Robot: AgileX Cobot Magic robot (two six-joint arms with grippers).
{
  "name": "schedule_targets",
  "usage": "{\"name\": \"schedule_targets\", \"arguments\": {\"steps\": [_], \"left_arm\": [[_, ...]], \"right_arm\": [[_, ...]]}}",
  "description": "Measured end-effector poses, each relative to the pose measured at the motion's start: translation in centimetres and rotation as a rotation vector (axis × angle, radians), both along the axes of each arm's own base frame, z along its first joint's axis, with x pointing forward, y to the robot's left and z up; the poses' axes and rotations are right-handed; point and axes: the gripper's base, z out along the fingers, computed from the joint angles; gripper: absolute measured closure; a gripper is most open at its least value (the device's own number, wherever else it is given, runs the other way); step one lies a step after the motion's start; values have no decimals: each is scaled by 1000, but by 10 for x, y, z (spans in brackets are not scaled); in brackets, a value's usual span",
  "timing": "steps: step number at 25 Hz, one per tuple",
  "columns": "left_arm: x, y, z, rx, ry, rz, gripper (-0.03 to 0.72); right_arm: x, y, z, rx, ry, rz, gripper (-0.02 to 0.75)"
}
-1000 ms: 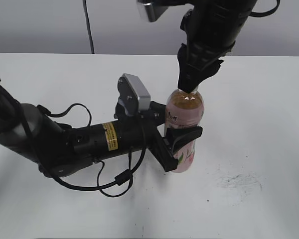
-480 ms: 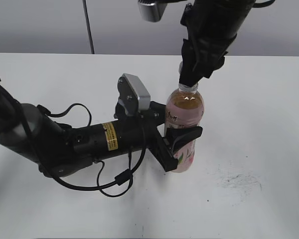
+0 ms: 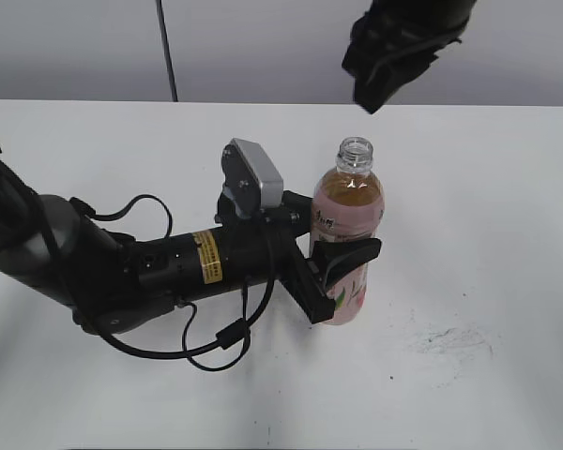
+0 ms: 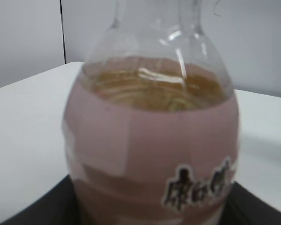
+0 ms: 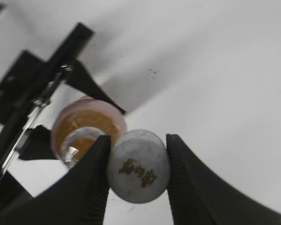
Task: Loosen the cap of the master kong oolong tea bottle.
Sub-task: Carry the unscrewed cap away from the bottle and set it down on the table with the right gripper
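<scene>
My left end effector [image 3: 342,267] is clamped around the label of the master kong oolong tea bottle [image 3: 347,234], which stands upright on the white surface [image 3: 488,244] with its neck open. Up and to the right, my right end effector [image 5: 137,168] grips the cap [image 5: 138,165] between both fingers, lifted clear above the bottle's mouth

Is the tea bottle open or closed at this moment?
Open. The bottle has a bare, uncapped neck, and the cap sits between the right gripper's jaws, lifted above it.
</scene>
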Motion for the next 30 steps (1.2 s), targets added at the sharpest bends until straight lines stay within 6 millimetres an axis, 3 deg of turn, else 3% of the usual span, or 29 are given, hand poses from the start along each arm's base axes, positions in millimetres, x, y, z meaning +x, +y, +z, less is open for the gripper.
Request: {"name": "schedule_targets", "arguments": {"steps": [3,5,8,13,17,21,27,30], "left_arm": [[0,0,0,-1,0,0,303],[0,0,0,-1,0,0,303],[0,0,0,-1,-1,0,303],[0,0,0,-2,-1,0,303],[0,0,0,-2,-1,0,303],[0,0,0,-2,-1,0,303],[0,0,0,-1,-1,-1,303],[-1,0,0,2,-4,-12,303]], "right_arm": [[18,-37,-5,38,32,-353,464],[24,-63,-19,40,86,-493,464],[19,-93,-62,-20,228,-618,464],[-16,-107,-151,-91,375,-689,464],[-28,-109,-202,-98,418,-716,464],[-28,-108,-222,-92,431,-729,445],[-26,-107,-222,-71,408,-723,195],[-25,-107,-222,-68,404,-721,167]]}}
